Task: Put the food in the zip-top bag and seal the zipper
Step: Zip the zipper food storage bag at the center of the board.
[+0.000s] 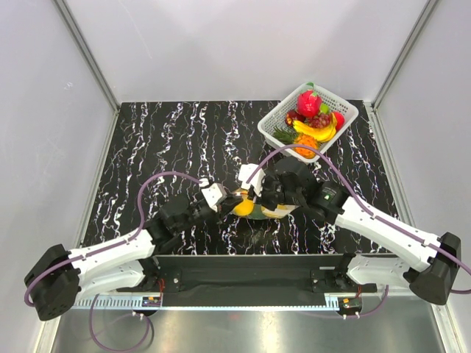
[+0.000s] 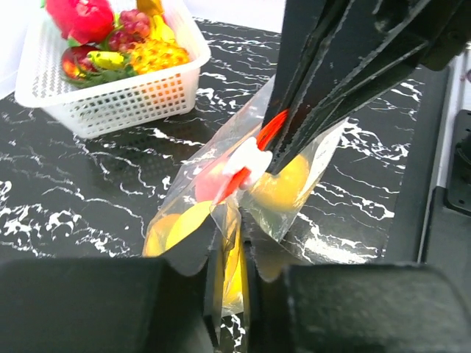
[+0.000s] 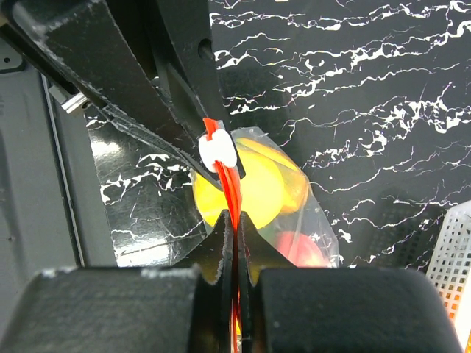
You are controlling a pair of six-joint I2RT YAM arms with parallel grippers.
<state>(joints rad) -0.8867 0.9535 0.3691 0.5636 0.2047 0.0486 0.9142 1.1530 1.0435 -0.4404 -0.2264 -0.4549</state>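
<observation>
The clear zip-top bag (image 1: 249, 207) is held off the table between both grippers. Inside it are yellow food (image 2: 284, 188) and a pink-red piece (image 2: 205, 184), which also show in the right wrist view as yellow (image 3: 259, 184) and red (image 3: 307, 250). My left gripper (image 2: 230, 259) is shut on the bag's plastic edge, close to the white slider (image 2: 247, 158). My right gripper (image 3: 235, 229) is shut on the red-orange zipper (image 3: 231, 187), just behind the slider (image 3: 218, 151). In the top view the left gripper (image 1: 223, 200) and right gripper (image 1: 259, 197) almost meet.
A white slotted basket (image 1: 341, 108) stands at the back right and holds more toy fruit: a red-pink piece (image 1: 308, 103), a banana (image 1: 316, 132) and grapes. It shows at the upper left in the left wrist view (image 2: 140, 95). The table is black marble pattern.
</observation>
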